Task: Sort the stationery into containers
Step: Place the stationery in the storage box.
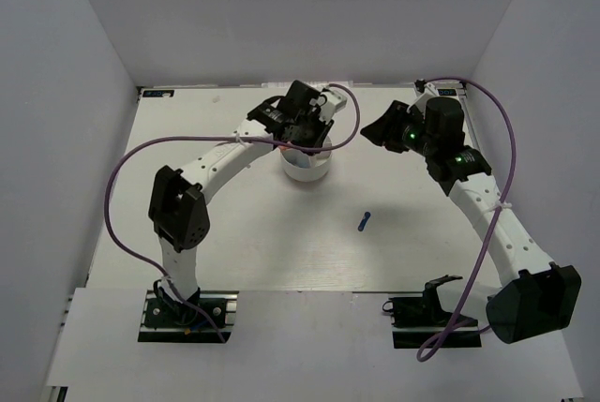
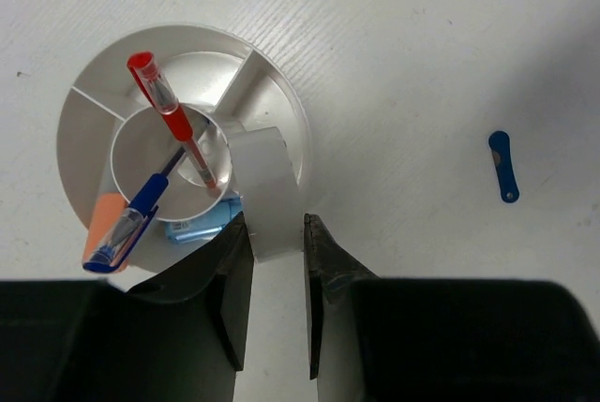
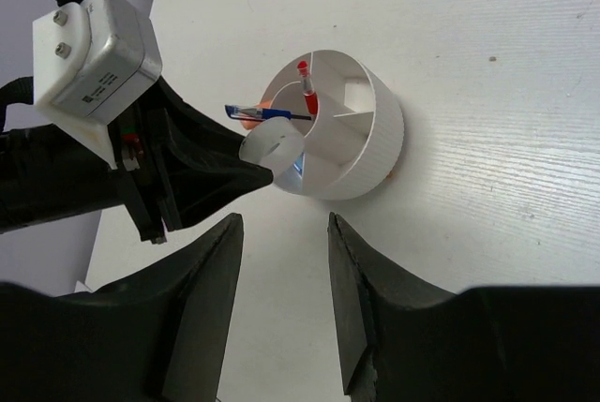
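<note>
Top external: fixed, high above the near edge of the counter (image 1: 281, 252), facing down and forward, far off; takes in the whole surface.
Left wrist: just behind the left end effector (image 2: 275, 233), facing straight down, close; white tub (image 2: 187, 35) ahead, slightly left.
Right wrist: behind the right end effector (image 3: 284, 226), oblique, farther back; tub ahead.
All 3 views share the tub; both wrist views share the white ring (image 2: 267, 191).

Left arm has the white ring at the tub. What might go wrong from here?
The white ring, held in the left gripper, straddles the rim of the tub; released here, it may land outside. The blue pen leans out over the rim near the gripper; a nudge might tip it out.
</note>
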`<state>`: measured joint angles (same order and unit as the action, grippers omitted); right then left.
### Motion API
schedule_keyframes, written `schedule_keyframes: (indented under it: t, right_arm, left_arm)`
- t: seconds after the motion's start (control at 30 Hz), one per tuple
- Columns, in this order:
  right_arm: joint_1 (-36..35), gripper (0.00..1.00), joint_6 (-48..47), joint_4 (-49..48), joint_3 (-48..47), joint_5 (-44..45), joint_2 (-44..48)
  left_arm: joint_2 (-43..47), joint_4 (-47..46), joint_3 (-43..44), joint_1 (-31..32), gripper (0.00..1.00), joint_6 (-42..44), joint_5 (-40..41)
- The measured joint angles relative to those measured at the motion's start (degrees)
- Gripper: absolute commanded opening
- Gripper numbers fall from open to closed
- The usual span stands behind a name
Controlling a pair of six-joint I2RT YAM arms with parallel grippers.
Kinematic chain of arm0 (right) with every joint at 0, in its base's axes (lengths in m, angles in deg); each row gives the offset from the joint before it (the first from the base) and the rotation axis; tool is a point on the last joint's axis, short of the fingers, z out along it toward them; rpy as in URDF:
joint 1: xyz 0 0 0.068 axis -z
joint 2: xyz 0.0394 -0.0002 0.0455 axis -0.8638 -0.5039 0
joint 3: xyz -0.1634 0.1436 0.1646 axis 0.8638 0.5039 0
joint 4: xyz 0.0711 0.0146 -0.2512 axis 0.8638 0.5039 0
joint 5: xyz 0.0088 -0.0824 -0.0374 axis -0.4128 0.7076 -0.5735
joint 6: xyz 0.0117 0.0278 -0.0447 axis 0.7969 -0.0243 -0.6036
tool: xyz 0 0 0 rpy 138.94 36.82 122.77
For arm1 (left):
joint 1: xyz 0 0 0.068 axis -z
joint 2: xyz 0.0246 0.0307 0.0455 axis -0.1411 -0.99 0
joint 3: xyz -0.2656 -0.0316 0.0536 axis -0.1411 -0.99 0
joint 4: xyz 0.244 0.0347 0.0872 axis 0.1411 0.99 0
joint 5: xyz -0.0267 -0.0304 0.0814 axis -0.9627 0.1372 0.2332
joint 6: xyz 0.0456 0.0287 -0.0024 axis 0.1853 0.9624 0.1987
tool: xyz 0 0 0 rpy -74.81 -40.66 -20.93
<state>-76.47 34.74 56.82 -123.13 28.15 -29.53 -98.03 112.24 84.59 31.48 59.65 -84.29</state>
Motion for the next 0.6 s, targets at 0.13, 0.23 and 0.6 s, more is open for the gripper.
schedule_keyframes:
  t: [0.13, 0.23, 0.6]
  right_arm:
    - [0.4, 0.47, 0.3, 0.0, 0.0, -0.5, 0.0]
    - [0.8, 0.47, 0.4, 0.0, 0.0, -0.8, -0.1]
    - [1.6, 0.47, 0.8, 0.0, 0.0, -2.3, -0.3]
  left_arm:
    - [-1.6, 0.0, 1.4, 0.3, 0.04, 0.3, 1.1]
    - [-2.8, 0.3, 1.5, 0.6, 0.04, 0.4, 1.2]
    - [-3.4, 1.3, 1.6, 1.0, 0.17, 0.8, 2.5]
